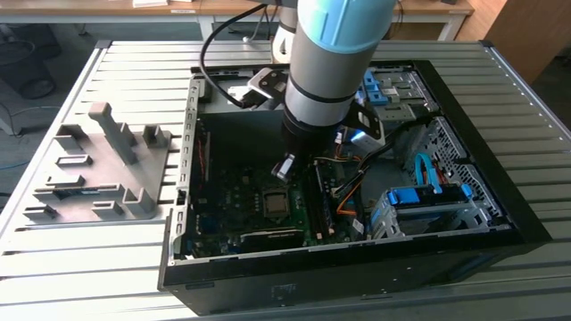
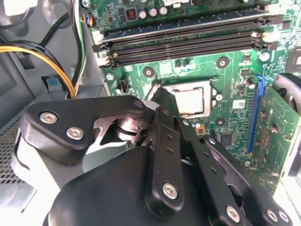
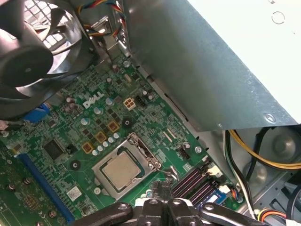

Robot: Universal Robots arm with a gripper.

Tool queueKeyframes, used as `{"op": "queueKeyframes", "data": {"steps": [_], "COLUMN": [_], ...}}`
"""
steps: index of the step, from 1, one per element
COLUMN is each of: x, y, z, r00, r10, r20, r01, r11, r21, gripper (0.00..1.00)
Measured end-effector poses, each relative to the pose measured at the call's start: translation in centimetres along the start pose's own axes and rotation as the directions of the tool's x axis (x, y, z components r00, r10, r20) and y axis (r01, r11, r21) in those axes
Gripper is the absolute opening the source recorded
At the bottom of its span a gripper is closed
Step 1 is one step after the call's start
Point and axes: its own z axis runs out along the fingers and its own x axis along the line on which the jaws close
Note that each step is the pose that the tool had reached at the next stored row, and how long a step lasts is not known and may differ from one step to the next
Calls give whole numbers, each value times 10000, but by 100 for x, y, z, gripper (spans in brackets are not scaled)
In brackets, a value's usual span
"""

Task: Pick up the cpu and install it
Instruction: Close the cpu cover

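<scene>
First wrist view: I see the cpu seated flat in the motherboard socket, metal frame around it. Gripper hangs just above the board, beside the socket on the memory-slot side, not touching the cpu. Can't tell whether its jaws are apart or together. Exterior view: arm reaches down into the open case.

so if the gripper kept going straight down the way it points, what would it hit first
Probably the motherboard just beside the cpu, which sits in its socket; the gripper hangs above that spot. Depth is hard to judge.
</scene>
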Motion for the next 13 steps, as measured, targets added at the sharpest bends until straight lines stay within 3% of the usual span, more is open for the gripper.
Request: {"op": "queueKeyframes", "data": {"steps": [7, 13], "x": [-86, -137], "y": [12, 19], "z": [6, 9], "r00": [9999, 9999], "r10": [14, 15], "r20": [-133, -154], "r01": [-12, -13], "r11": [10000, 9999], "r21": [98, 110], "gripper": [10, 10]}}
